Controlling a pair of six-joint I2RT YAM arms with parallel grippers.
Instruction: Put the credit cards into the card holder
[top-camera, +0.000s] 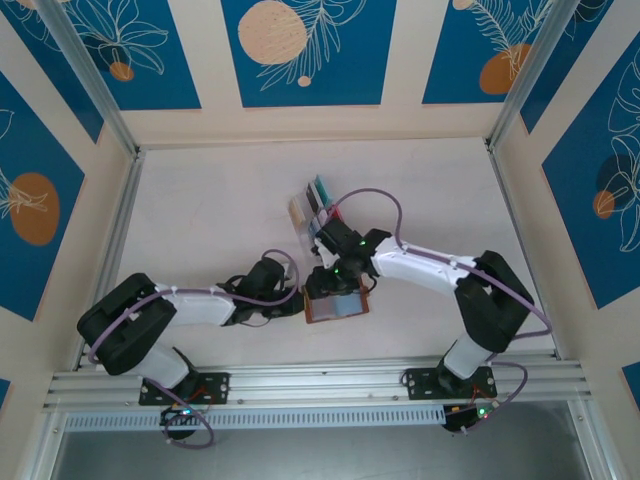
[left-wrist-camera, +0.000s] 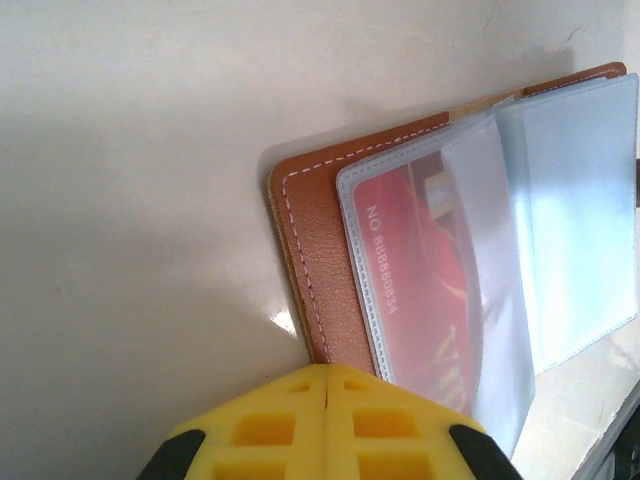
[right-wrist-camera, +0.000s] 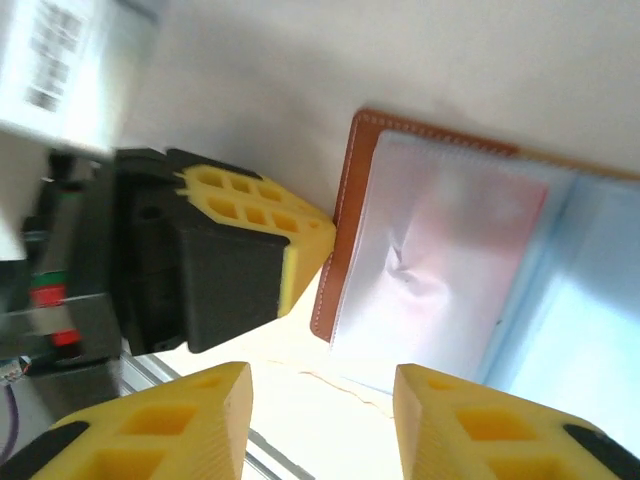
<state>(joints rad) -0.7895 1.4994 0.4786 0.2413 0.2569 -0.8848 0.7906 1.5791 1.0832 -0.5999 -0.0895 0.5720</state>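
The card holder (top-camera: 337, 306) lies open on the worktop (top-camera: 200, 220), a red credit card (left-wrist-camera: 420, 270) pocketed inside. The left gripper (left-wrist-camera: 327, 378), jaws shut, presses its edge, likely steadying it. The right gripper (right-wrist-camera: 320, 385) hovers above, jaws part-open and empty.

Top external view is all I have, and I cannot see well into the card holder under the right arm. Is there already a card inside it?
Observer: Yes. The left wrist view shows a red card inside a clear pocket of the open card holder.
Operator: Thank you. Is the right pincer holding another card now?
Observer: No. In the right wrist view the right pincer is open above the near edge of the holder, and nothing is gripped between its fingers.
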